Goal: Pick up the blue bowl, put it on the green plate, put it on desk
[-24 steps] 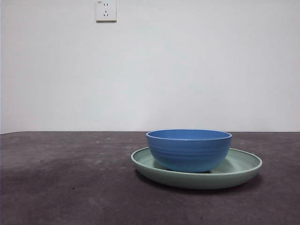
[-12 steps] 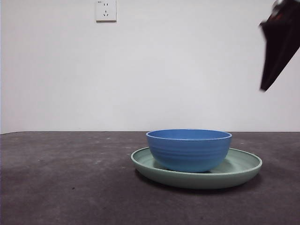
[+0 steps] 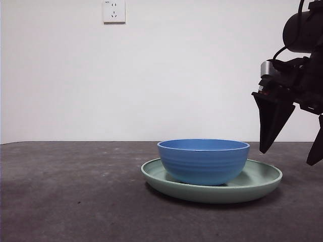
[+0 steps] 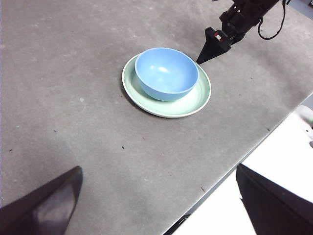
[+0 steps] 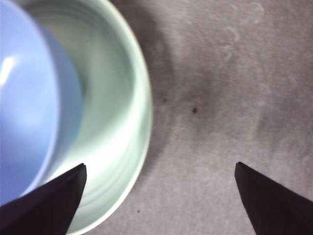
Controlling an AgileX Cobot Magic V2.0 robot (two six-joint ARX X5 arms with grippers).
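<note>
The right hand (image 3: 292, 151) hangs with its jaws spread wide, low beside the green plate (image 3: 257, 177) but touching nothing; its own wrist view shows the plate's rim under one jaw and bare bench (image 5: 220, 73) between them. The blue bowl (image 3: 203, 161) sits upright inside the plate, which rests on the bench well in from its edges. The left hand (image 4: 156, 205) waits high above, also spread and empty. Judging by this, the bowl-on-plate step looks done, and the step in hand is reaching down toward the plate's rim. The next move calls for bringing the jaws across over a rim and closing there.
</note>
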